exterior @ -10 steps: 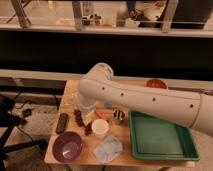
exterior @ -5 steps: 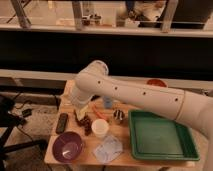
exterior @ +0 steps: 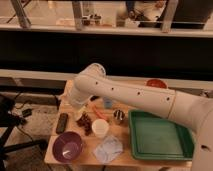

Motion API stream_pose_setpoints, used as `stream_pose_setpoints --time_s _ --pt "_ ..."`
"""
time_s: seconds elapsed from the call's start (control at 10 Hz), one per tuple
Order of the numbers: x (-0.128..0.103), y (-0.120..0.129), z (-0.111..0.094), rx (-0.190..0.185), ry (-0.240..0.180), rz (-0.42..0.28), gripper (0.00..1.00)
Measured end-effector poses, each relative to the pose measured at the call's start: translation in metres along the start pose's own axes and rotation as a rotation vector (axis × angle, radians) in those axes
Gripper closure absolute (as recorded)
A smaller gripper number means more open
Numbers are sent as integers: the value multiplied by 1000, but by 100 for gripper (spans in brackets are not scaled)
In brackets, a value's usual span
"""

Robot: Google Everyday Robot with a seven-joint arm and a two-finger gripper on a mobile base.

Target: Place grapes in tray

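Grapes (exterior: pixel 85 123), a knobbly dark bunch, lie on the wooden table (exterior: pixel 119 134) under the hand (exterior: pixel 80 111); grip cannot be told.

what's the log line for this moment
claw: grip can't be told, well above grapes, left part of table in view | grapes: on table beside white cup | tray: at right, no grapes in it | task: not yet done

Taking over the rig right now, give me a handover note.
Gripper: well up, directly above the grapes; can't tell whether it has them.
Grapes: on the table, between the black remote and the white cup.
Tray: right end of the table, nothing in it.
Done: the move over the grapes.
Left: reach down and secure them if not already held, lift, carry past the cup, release in the tray.
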Motion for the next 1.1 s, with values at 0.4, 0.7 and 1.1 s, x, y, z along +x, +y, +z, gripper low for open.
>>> stream_pose_setpoints --time_s 0.4,0.7,1.1 --pt "-22 -10 30 -5 -35 -30 20" --pt "-13 -10 50 -21 -38 -26 20" --pt "33 -5 55 -48 9 22 20"
